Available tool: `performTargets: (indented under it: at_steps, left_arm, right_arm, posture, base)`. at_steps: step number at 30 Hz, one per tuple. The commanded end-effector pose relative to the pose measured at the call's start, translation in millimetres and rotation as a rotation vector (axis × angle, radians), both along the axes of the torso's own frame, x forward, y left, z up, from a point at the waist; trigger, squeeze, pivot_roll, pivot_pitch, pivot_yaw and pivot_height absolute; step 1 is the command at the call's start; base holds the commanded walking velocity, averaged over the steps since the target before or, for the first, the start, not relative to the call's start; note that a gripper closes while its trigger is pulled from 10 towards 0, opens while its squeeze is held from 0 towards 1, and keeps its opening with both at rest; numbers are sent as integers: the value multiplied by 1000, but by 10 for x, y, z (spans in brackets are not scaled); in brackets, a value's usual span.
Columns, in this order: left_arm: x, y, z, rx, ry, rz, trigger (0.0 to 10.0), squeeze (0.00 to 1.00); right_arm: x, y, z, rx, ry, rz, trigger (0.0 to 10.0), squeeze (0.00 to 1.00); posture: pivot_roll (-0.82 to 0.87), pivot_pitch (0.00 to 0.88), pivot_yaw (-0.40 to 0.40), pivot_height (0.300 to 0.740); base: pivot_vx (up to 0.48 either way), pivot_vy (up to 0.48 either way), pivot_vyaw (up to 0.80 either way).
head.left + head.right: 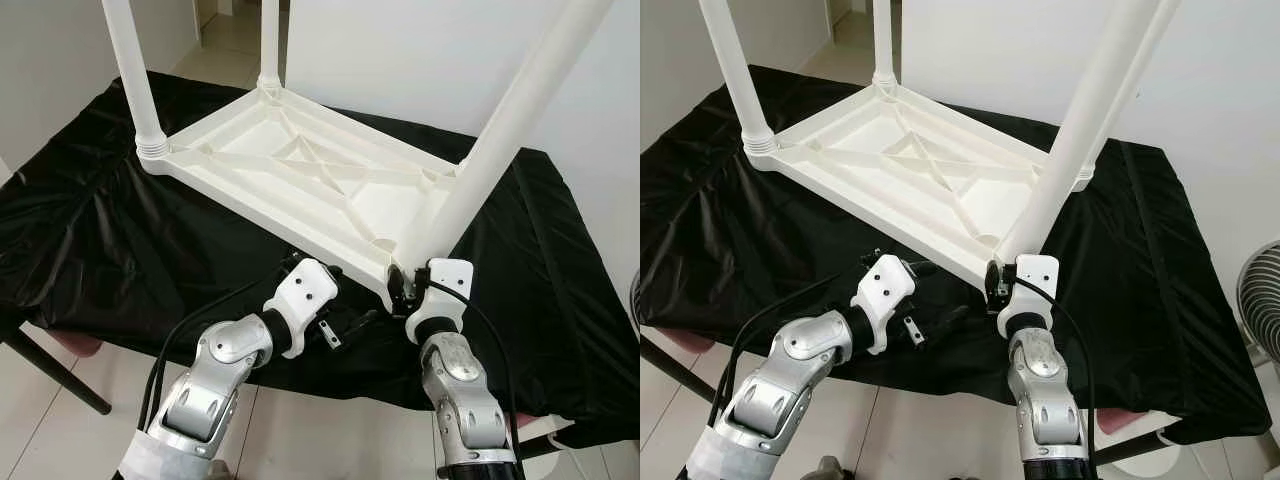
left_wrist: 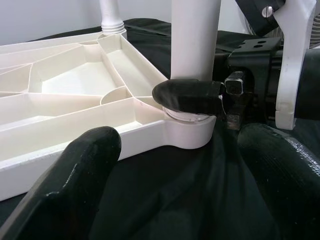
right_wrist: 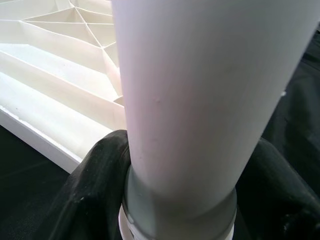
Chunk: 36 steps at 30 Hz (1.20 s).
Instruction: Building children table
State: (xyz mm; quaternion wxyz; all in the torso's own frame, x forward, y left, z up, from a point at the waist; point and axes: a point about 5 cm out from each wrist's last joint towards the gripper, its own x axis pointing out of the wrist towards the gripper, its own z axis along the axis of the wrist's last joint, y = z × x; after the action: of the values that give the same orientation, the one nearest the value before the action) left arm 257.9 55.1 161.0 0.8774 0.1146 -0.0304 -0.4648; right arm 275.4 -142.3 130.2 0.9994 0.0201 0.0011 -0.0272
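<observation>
I have the white children's table (image 1: 300,165) lying upside down on the desk (image 1: 90,250), which is draped in a black cloth (image 1: 1160,290). Its ribbed underside faces up, and the long side runs away from my claws toward the far left. The legs stand upright from the corners, and all their tops are cut off by the upper edge of the head views, so I cannot see how long they are.

My right claw (image 2: 200,97) is clamped on the near leg (image 1: 500,140) right at its base, where it meets the corner socket (image 2: 192,131). In the right wrist view the leg (image 3: 200,100) blocks nearly everything; I see a black finger (image 3: 95,190) hugging each side of it, just above the grey collar (image 3: 180,210). That leg leans a little to the right.

My left claw (image 1: 345,328) sits just left of the right one, low over the cloth and beside the table's near edge. Its fingers (image 2: 75,190) are spread apart with nothing between them, pointing at that same corner. In the head views the right claw's near finger shows in front of the table rim.

A fan (image 1: 1262,300) is cut off by the right edge.
</observation>
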Motion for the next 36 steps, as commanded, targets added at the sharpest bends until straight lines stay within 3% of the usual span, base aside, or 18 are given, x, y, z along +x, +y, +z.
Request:
performTargets:
  at_steps: [1,4,5,6,10,12,13,15,18,22,23,24,28,36]
  left_arm:
    - [4,-9,-20,0,4,8,10000,0]
    - [2,-10,-21,0,4,9,10000,0]
    - [-1,-12,-20,1,3,7,10000,0]
    - [-3,-15,-21,2,2,6,10000,0]
    - [-5,-16,-21,3,1,5,10000,0]
    - [-1,-14,-17,3,-1,5,10000,0]
    - [-1,-14,-17,3,-1,5,10000,0]
    - [5,-19,-16,4,-3,5,10000,0]
    - [4,-20,-16,4,-3,4,10000,0]
    - [8,-25,-16,6,-5,-1,10000,0]
    - [8,-26,-15,6,-6,-2,10000,0]
    - [8,-26,-15,6,-6,-2,10000,0]
    - [12,-27,-7,8,-10,-10,10000,0]
    - [24,-32,1,5,-12,-6,10000,0]
  right_arm:
    - [2,-136,-96,-17,58,-70,10000,0]
    - [26,-137,-73,-15,47,-54,10000,0]
    - [46,-139,-41,6,33,-35,10000,157]
    - [66,-141,-11,17,19,-2,10000,1000]
    - [81,-142,18,28,6,31,10000,1000]
    - [100,-161,68,31,-23,211,10000,1000]
    - [100,-161,68,31,-23,211,10000,1000]
    - [103,-188,94,15,-37,332,10000,1000]
    - [101,-216,102,12,-39,372,10000,1000]
    - [109,-308,142,-12,-46,513,10000,961]
    - [109,-317,151,-21,-51,546,10000,0]
    - [109,-317,151,-21,-51,546,10000,0]
    - [177,-324,148,-118,-29,767,10000,0]
    - [311,-348,86,-161,8,851,10000,0]
  posture:
    - [107,68,-84,740]
    - [109,66,-85,740]
    - [112,62,-87,740]
    - [113,59,-87,740]
    - [113,59,-87,740]
    - [114,50,-92,740]
    - [114,50,-92,740]
    - [114,46,-93,740]
    - [114,46,-93,740]
    - [116,38,-92,740]
    - [116,38,-92,740]
    - [116,38,-92,740]
    - [118,35,-89,740]
    - [120,39,-86,740]
  base:
    - [0,0,0]
    - [0,0,0]
    - [0,0,0]
    - [0,0,0]
    - [0,0,0]
    - [0,0,0]
    - [0,0,0]
    - [0,0,0]
    - [0,0,0]
    - [0,0,0]
    - [0,0,0]
    - [0,0,0]
    - [0,0,0]
    - [0,0,0]
